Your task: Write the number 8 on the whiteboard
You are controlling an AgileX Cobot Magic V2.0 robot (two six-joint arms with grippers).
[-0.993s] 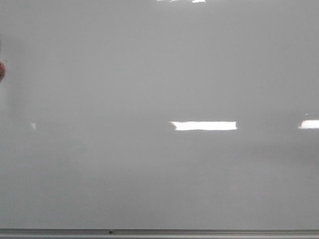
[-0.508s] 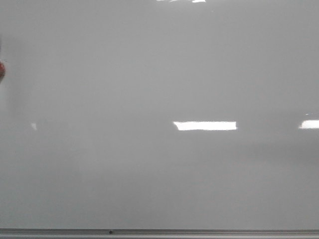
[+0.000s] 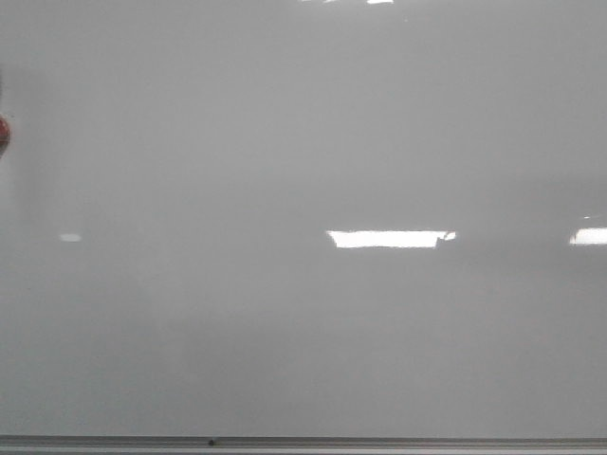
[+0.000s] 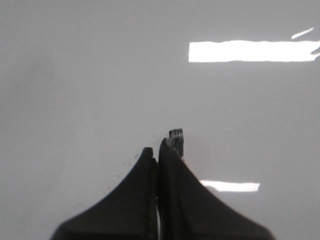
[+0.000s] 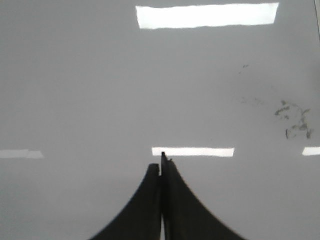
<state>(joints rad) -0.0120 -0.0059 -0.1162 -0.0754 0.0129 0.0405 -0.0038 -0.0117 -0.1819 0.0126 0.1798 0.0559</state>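
The whiteboard [image 3: 285,142] fills the front view, glossy pale grey, with a thin grey rail [image 3: 379,442] along its bottom. No number 8 shows on it in any view. My left gripper [image 4: 158,152] is shut, its black fingers together and pointing at the board [image 4: 75,75]; a small dark ridged bit [image 4: 176,138] sticks up at one fingertip. My right gripper [image 5: 161,167] is shut too and faces the board [image 5: 75,90]. Neither gripper shows in the front view.
Faint grey marker smudges [image 5: 294,120] lie on the board beside my right gripper. A few tiny dark specks [image 4: 132,159] sit by my left fingertips. A red round thing [image 3: 3,135] peeks in at the front view's left edge. Bright light reflections [image 3: 384,239] cross the board.
No mark has appeared on the board. The reflections have shifted a little: the small left one moved slightly right and up, and the central one has a notch at its right end.
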